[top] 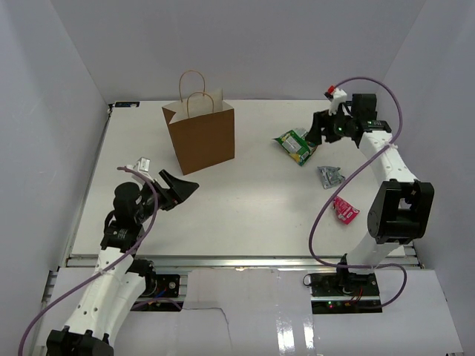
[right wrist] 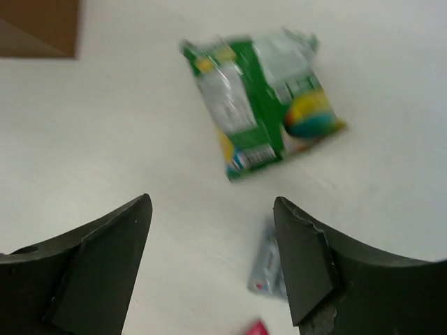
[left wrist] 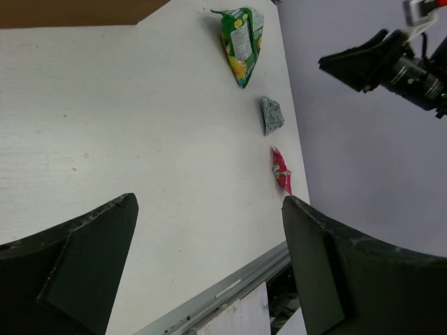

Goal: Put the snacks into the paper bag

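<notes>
Overhead, the brown paper bag (top: 202,137) stands upright toward the far left of the table (top: 245,215). Three snacks lie well apart from it on the right: a green-and-white packet (top: 295,144), a silver packet (top: 330,176) and a red packet (top: 345,210). The right hand (top: 320,129) hangs just beside the green-and-white packet, and the left hand (top: 180,187) hovers in front of the bag. From the left wrist, the left hand (left wrist: 209,202) is spread wide with nothing in it, and the three packets lie in a row far ahead. From the right wrist, the right hand (right wrist: 213,202) is likewise released and empty, passing above the blurred green-and-white packet (right wrist: 262,115). Picking up the silver packet looks like the step in hand. Next, the right hand would need to lower, straddle the crinkly foil and clench before carrying it to the bag.
</notes>
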